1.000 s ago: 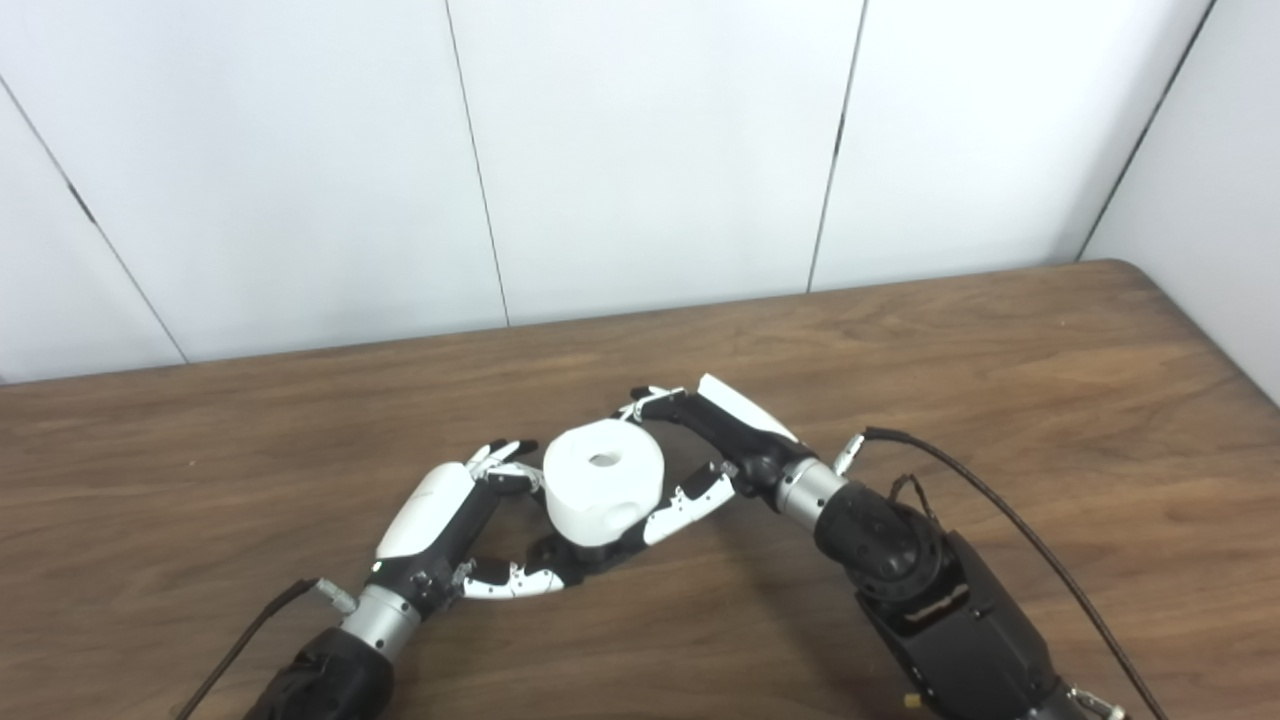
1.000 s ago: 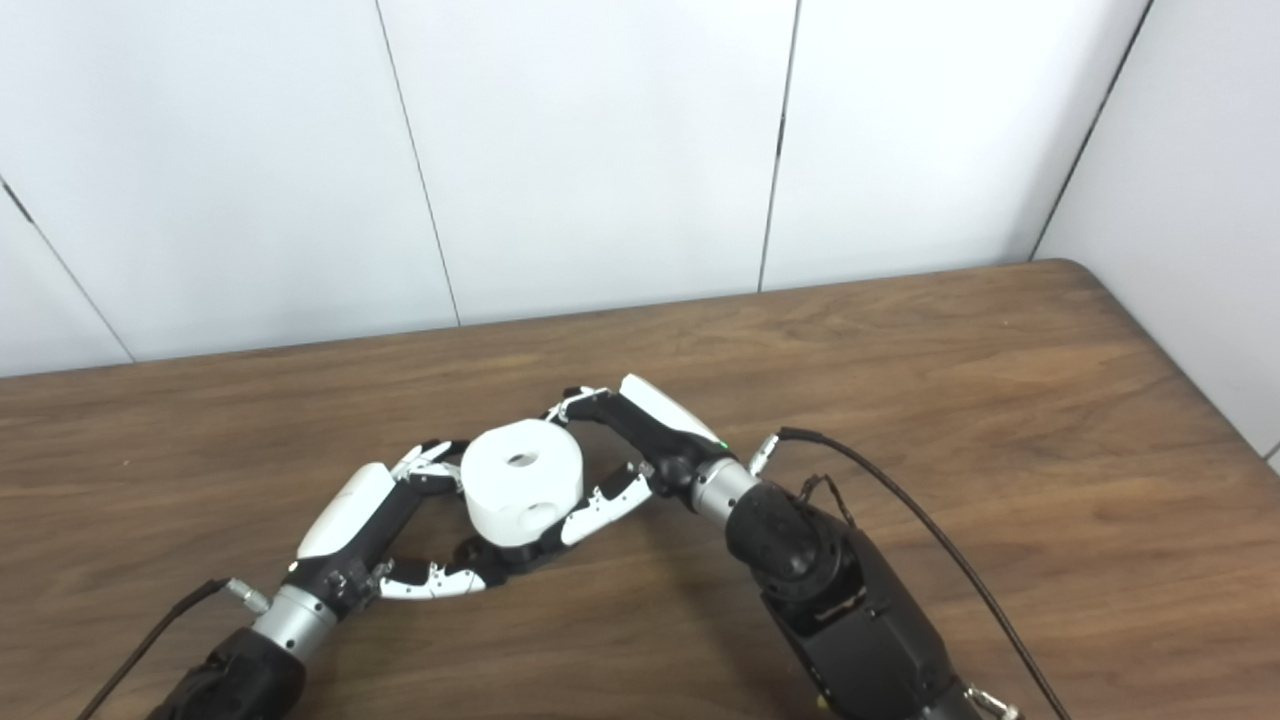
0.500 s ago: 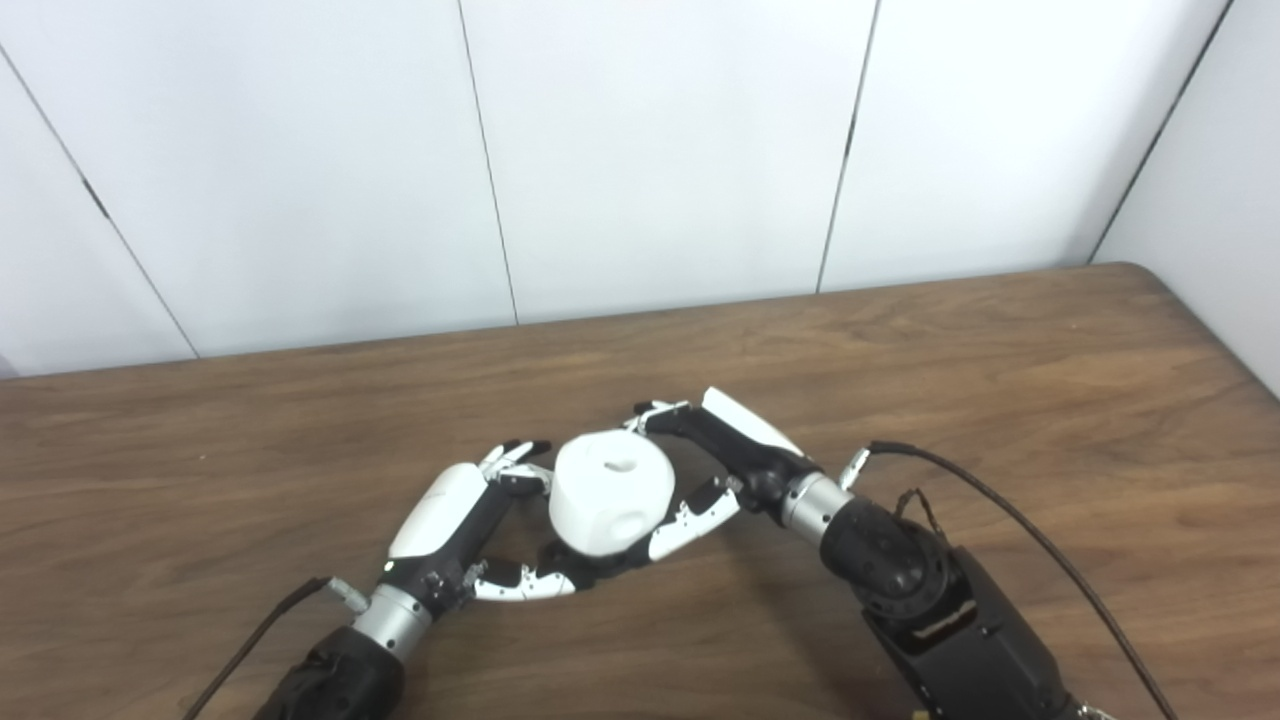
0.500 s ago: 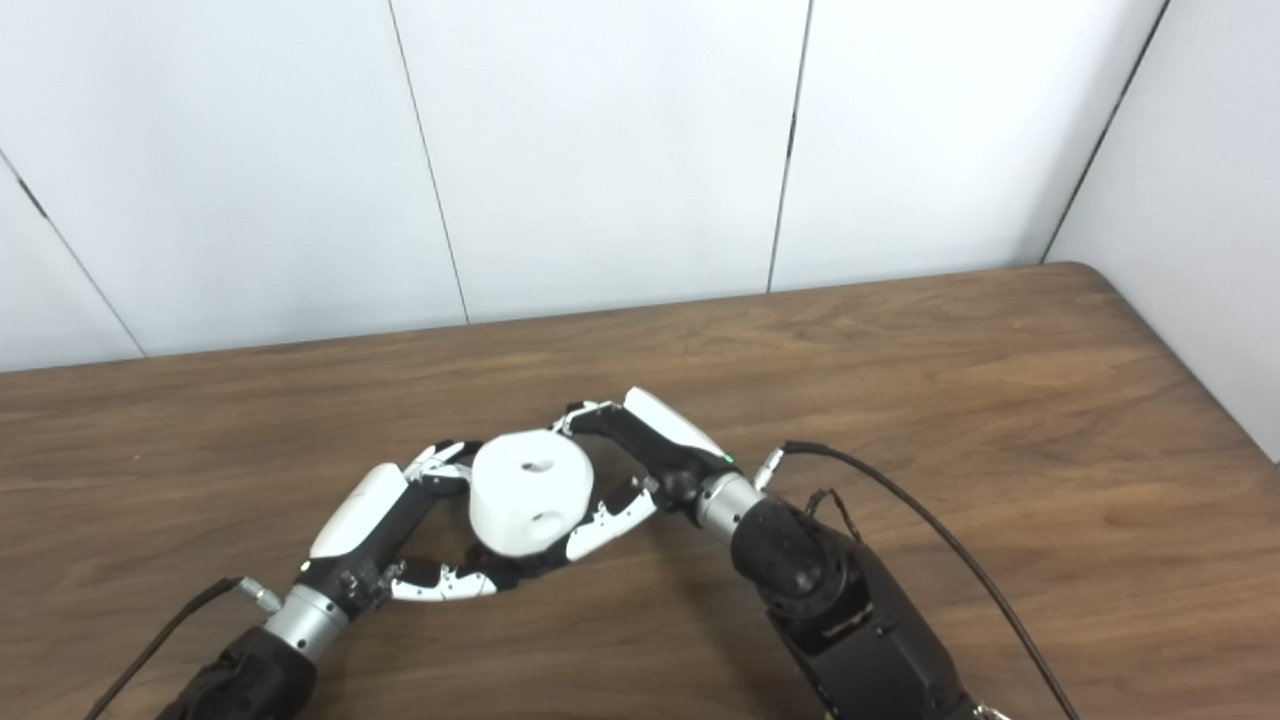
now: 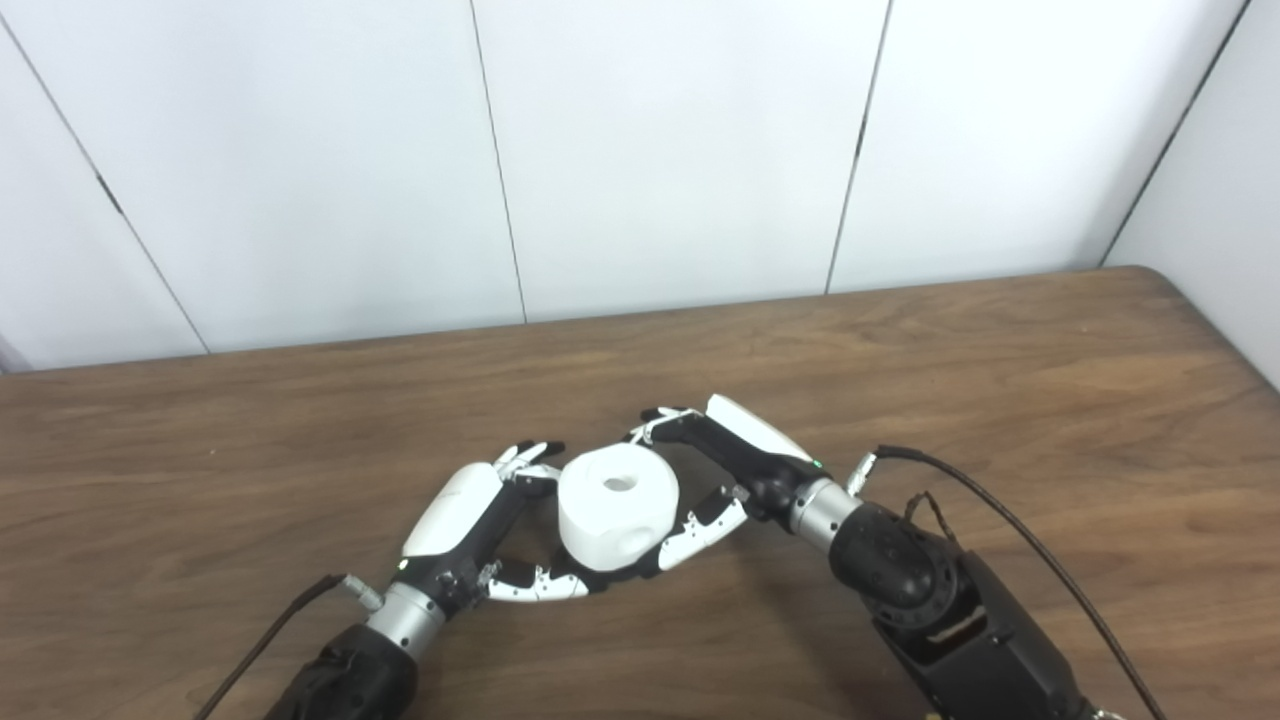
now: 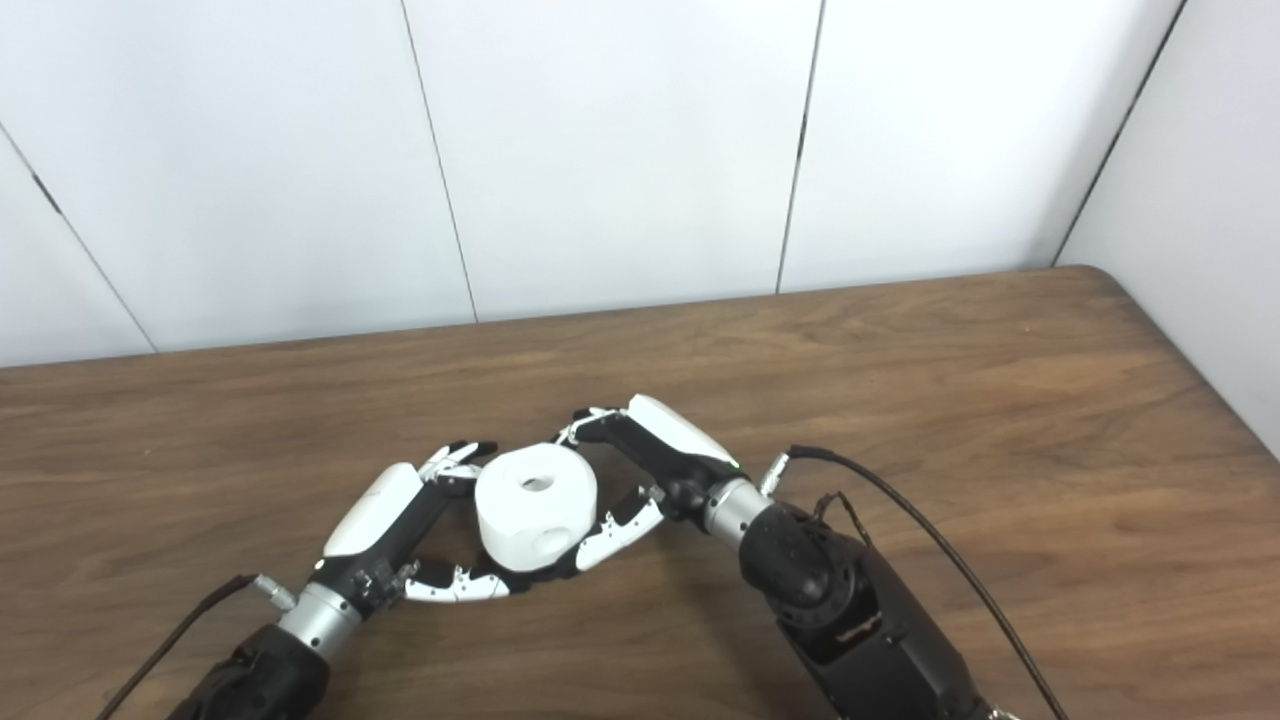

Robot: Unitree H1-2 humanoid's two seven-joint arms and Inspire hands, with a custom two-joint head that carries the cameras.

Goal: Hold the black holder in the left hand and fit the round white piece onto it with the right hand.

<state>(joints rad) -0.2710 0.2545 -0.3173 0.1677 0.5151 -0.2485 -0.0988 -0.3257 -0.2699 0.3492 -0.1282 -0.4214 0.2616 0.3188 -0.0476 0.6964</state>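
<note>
Table (image 5: 1000,350): one white piece (image 5: 617,505), two hands.

Both head cameras look steeply down and forward over the wooden counter (image 5: 900,350) toward the white panelled wall (image 6: 620,150), set side by side; the right eye view shows the shared scene shifted slightly leftward.

Each black-and-white left hand (image 5: 470,520) and right hand (image 5: 725,462) joins a silver wrist collar, black forearm and thin black cable.
</note>
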